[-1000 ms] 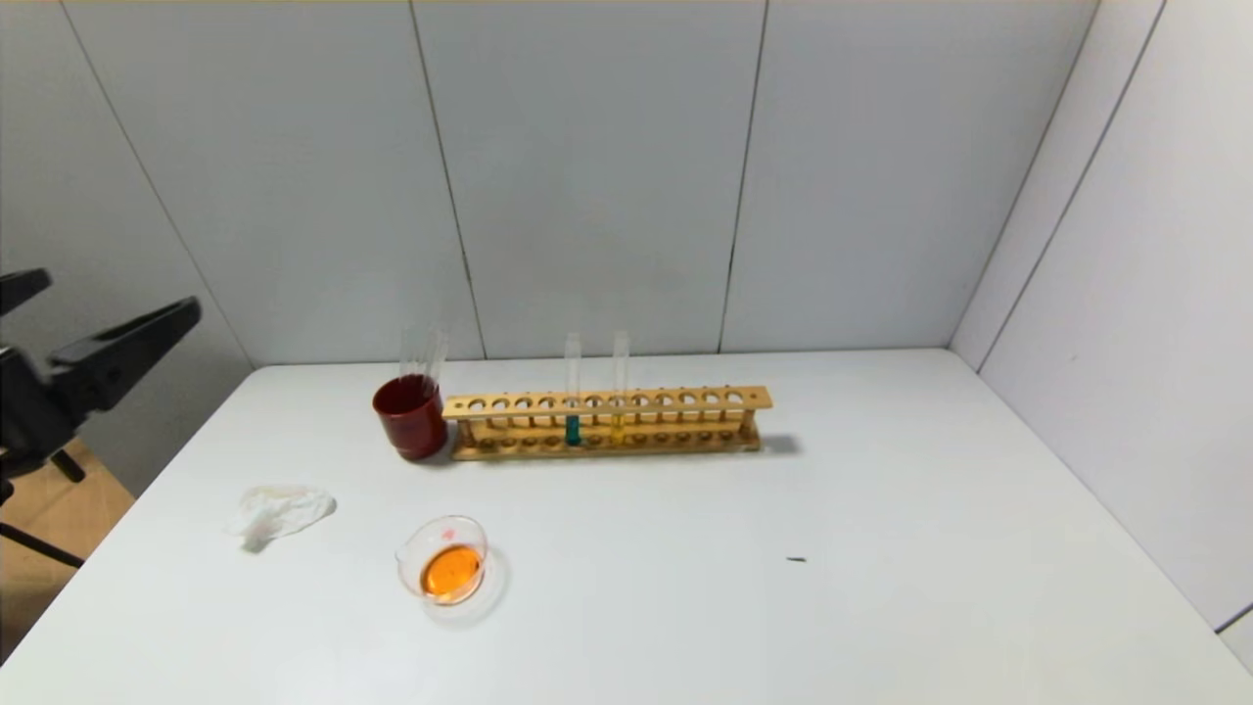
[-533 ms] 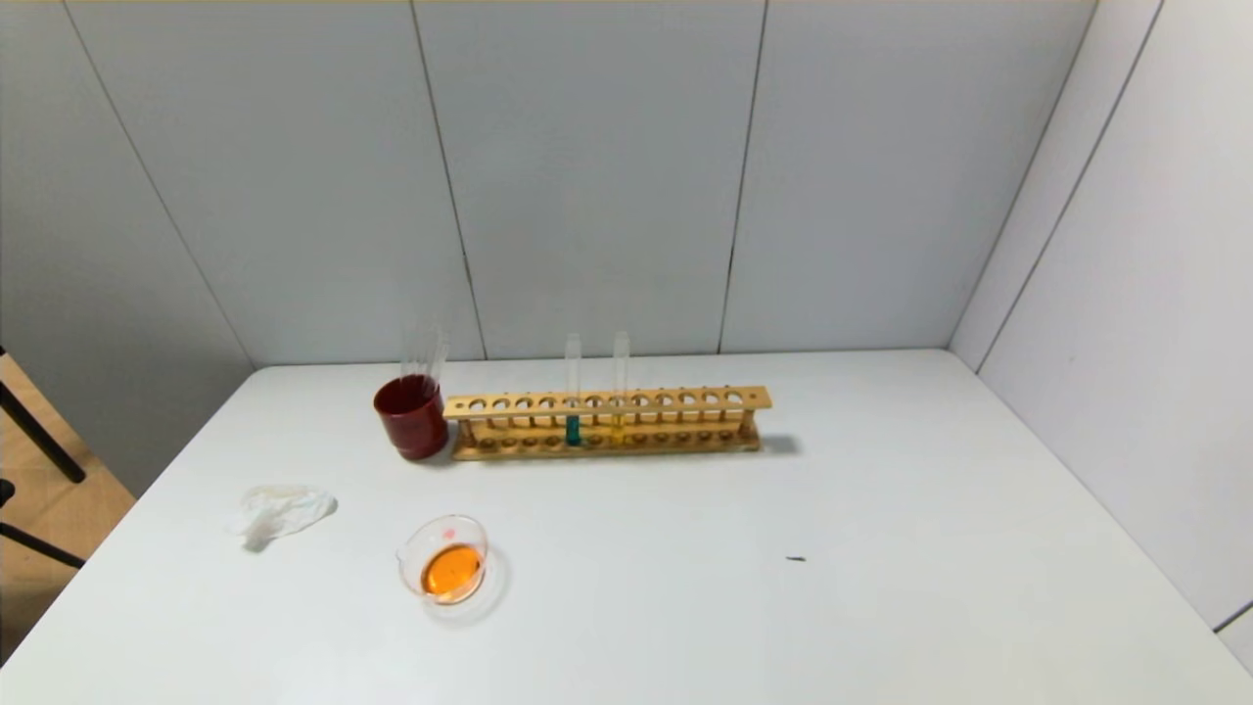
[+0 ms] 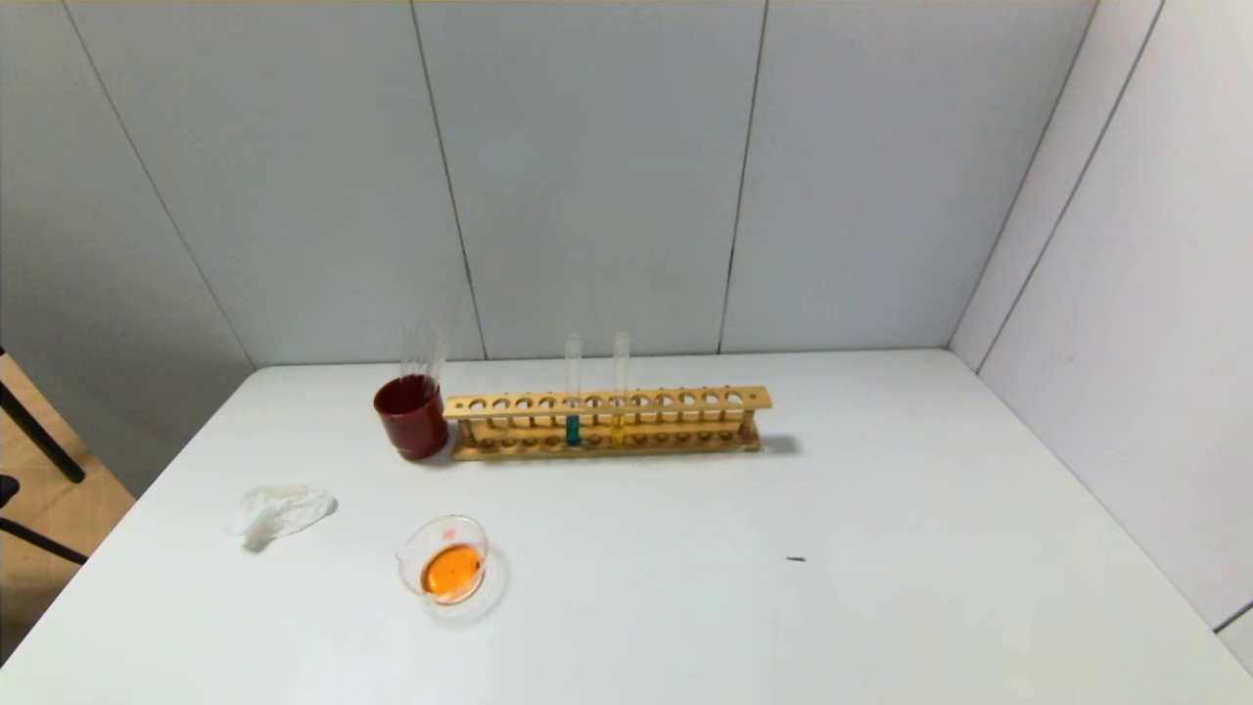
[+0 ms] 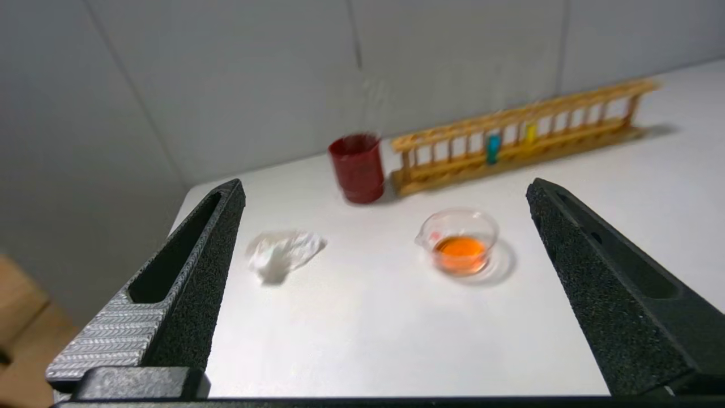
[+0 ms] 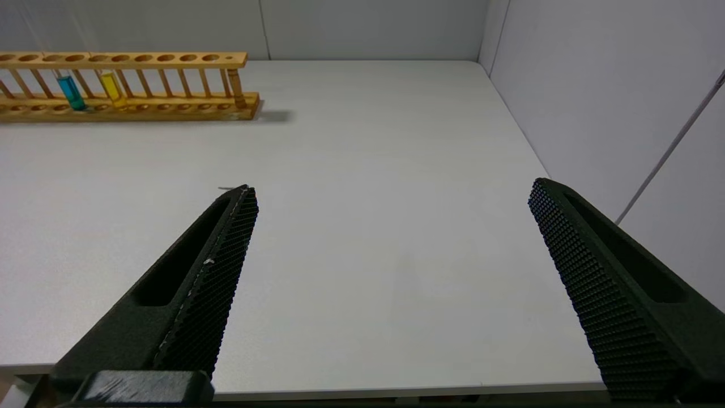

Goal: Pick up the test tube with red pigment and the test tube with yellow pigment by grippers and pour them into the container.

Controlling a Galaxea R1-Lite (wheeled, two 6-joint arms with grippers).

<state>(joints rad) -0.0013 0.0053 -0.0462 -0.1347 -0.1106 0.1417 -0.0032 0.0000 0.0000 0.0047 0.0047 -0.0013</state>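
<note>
Left gripper (image 4: 385, 190): fingers spread, empty, near the surface's (image 3: 881, 587) left edge | right gripper (image 5: 391, 190): fingers spread, empty | yellow-pigment tube (image 3: 620, 387) upright in rack (image 3: 607, 421) beside teal tube (image 3: 573, 390) | container (image 3: 445, 560) holds orange liquid

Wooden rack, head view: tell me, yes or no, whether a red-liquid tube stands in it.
No: the wooden rack holds only two tubes, the teal-liquid tube and the test tube with yellow pigment.
</note>
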